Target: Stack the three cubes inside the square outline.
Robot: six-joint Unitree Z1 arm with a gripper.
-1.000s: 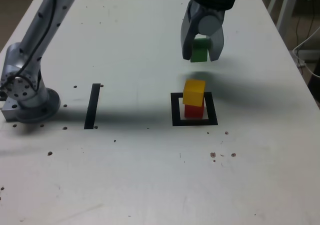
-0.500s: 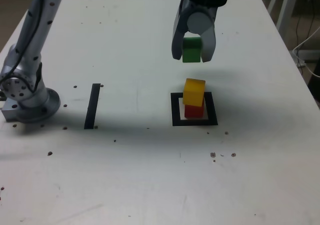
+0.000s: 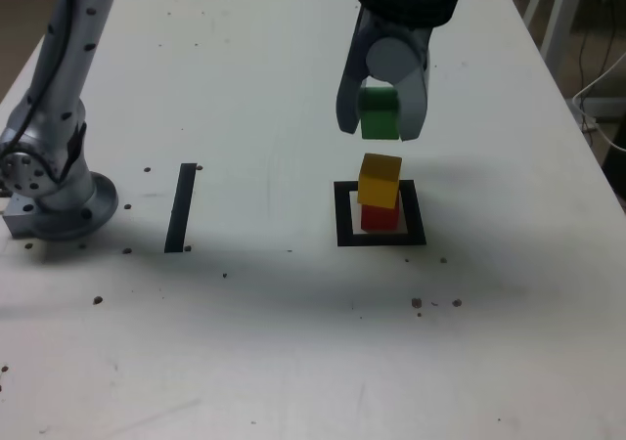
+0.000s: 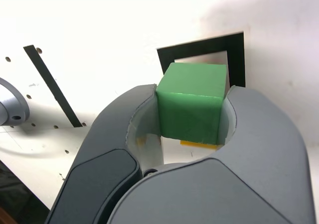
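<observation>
Now: Green Over The Stack

My gripper was clamped on the green cube, just above the yellow cube. Yellow sat on the red cube, inside the square outline.

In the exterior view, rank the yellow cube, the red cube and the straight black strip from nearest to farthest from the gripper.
1. Yellow cube, just below the gripper.
2. Red cube, under the yellow one, inside the square outline.
3. Straight black strip, far off toward the exterior view's left.

Two stacked cubes stand inside the square outline, a third cube held above them, a strip well to the exterior view's left
</observation>
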